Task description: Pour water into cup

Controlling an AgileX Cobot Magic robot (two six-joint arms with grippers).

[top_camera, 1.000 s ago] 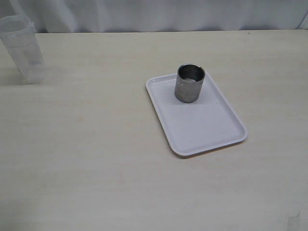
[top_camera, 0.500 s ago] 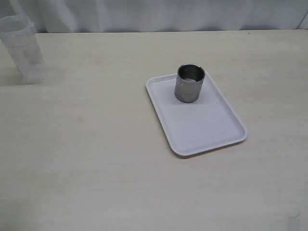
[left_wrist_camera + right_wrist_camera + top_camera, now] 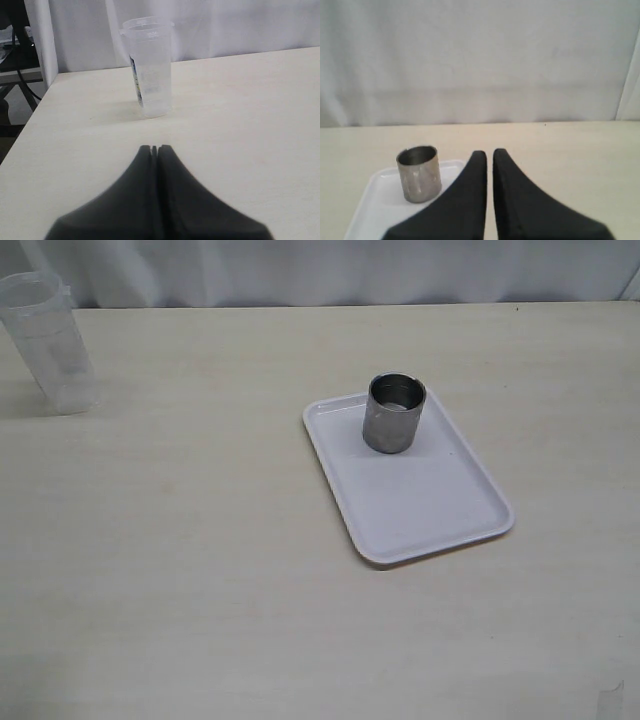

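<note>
The steel cup (image 3: 394,413) stands upright at the far end of a white tray (image 3: 430,510); it also shows in the right wrist view (image 3: 419,173). A translucent plastic beaker (image 3: 50,340) stands at the far left of the table. I cannot make out the water in any view. My left gripper (image 3: 155,148) is shut and empty, well above the table, a short way from the beaker (image 3: 149,67). My right gripper (image 3: 489,153) is shut with a thin slit between the fingers, empty, and apart from the cup. Neither gripper shows in the exterior view.
The pale wooden table (image 3: 200,540) runs back to a white curtain (image 3: 330,270). The table's left edge (image 3: 30,120) lies close to the beaker, with dark equipment and a cable (image 3: 22,75) beyond it.
</note>
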